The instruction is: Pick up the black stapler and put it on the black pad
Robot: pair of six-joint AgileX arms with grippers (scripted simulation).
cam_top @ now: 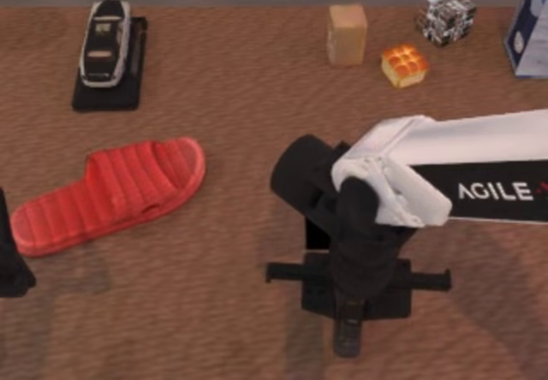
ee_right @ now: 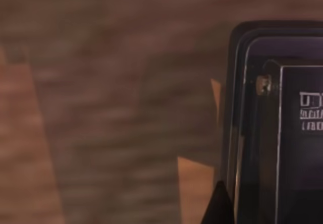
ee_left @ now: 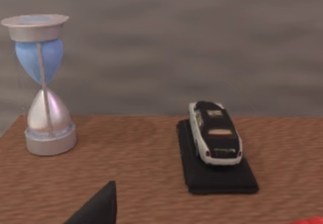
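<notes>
My right gripper (cam_top: 347,324) hung low over the front middle of the wood-grain brown table (cam_top: 231,311), pointing straight down, and whether its fingers were spread or closed on anything I could not tell, since my own wrist hid them from above. Beneath it lay a narrow dark grey-black stapler (cam_top: 347,339), its near end poking out past the wrist toward the table's front edge; in the right wrist view the stapler (ee_right: 282,133) filled the right side of the frame as a dark glossy body with a small white label. Close behind it, mostly under my forearm, a flat pure-black pad (cam_top: 315,236) showed only a corner, so I could not tell whether the stapler touched it. To the left lay a red ribbed rubber slipper (cam_top: 111,192), and my left gripper (cam_top: 10,269) sat parked at the table's left edge. Along the far edge stood a white-and-black toy car on a black base (cam_top: 107,46), a tan block (cam_top: 347,33), an orange waffle-like cube (cam_top: 404,65), a black-and-white patterned cube (cam_top: 447,14) and a blue-and-white box (cam_top: 529,29). The left wrist view also showed a silver-framed hourglass with blue glass (ee_left: 43,82).
</notes>
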